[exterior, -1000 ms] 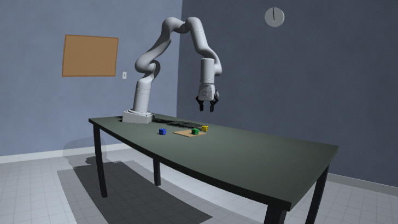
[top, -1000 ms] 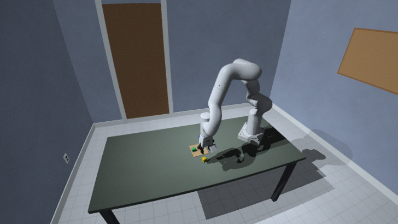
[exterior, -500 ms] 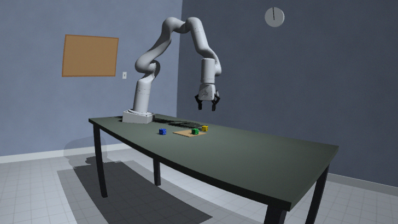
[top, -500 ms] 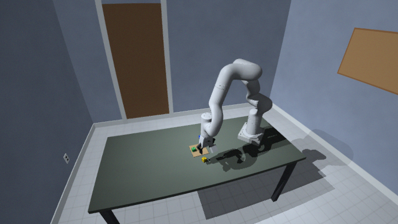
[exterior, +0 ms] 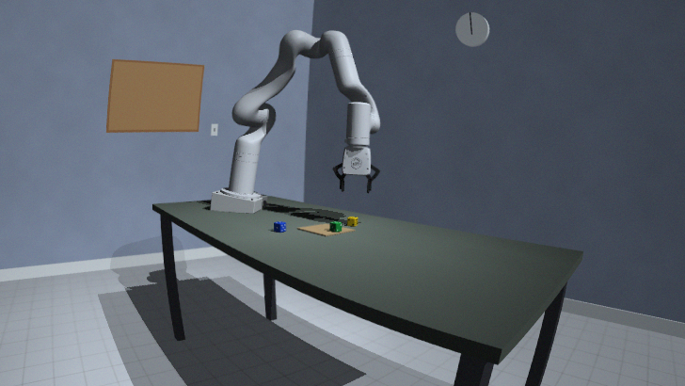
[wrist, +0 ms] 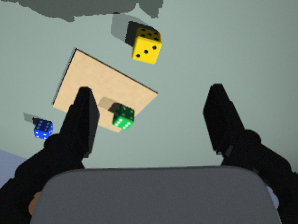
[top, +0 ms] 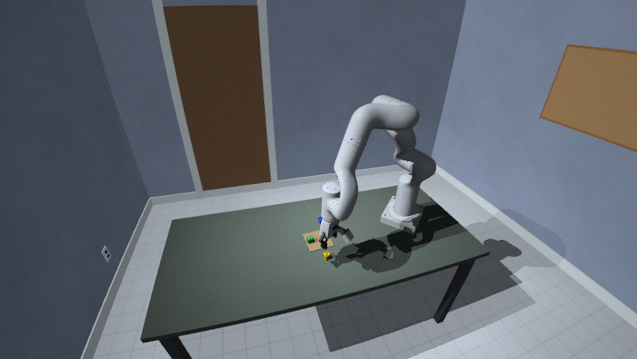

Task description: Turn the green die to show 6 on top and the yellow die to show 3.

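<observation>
Seen from the wrist, the tool [wrist: 152, 119] hangs well above the bench [exterior: 431, 259] with its two dark fingers spread wide and nothing between them, a stance that suits looking over the layout before committing to a die. Below it the green die [wrist: 123, 116] sits on the tan mat [wrist: 87, 83], close to the mat's near edge, so it is already where the task wants it; which face is up is too small to read, so I cannot tell whether it shows 6. The blue die [wrist: 43, 128] lies off the mat to one side on the bench, apart from everything, which fits its role as the piece to be left alone. Farther out, the yellow die [wrist: 147, 48] rests flat on the bench beyond the mat's far corner, near it but not on it; pips show on its faces, yet I cannot tell which face is uppermost. By my judgement the yellow die is the likely next target, since it needs both moving onto the mat and possibly turning.
</observation>
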Controlling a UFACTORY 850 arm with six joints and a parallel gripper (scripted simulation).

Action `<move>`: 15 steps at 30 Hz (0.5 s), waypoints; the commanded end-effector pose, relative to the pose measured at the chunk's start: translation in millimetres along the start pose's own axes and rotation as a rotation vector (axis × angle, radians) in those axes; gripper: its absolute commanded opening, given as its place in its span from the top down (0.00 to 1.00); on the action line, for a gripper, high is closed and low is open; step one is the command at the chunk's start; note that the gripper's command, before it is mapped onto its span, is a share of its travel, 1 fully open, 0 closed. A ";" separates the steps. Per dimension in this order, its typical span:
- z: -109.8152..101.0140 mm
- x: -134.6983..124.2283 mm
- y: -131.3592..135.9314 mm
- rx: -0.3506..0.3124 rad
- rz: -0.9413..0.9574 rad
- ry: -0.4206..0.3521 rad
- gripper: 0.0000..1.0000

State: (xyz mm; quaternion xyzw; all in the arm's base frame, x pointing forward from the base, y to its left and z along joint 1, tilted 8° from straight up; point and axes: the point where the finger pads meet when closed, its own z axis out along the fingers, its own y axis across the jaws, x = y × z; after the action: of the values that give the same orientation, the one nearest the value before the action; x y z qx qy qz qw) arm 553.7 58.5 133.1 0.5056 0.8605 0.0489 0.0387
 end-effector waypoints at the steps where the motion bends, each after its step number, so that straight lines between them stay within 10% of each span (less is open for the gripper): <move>1: 1.5 -1.4 0.3 -0.014 -0.142 0.018 0.00; 15: 8.7 -4.6 -1.4 -0.018 -0.572 0.015 0.00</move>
State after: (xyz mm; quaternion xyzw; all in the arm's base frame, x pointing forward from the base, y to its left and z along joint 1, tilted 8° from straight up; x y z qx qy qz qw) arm 554.6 55.3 125.8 0.3088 0.9491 0.0357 0.0504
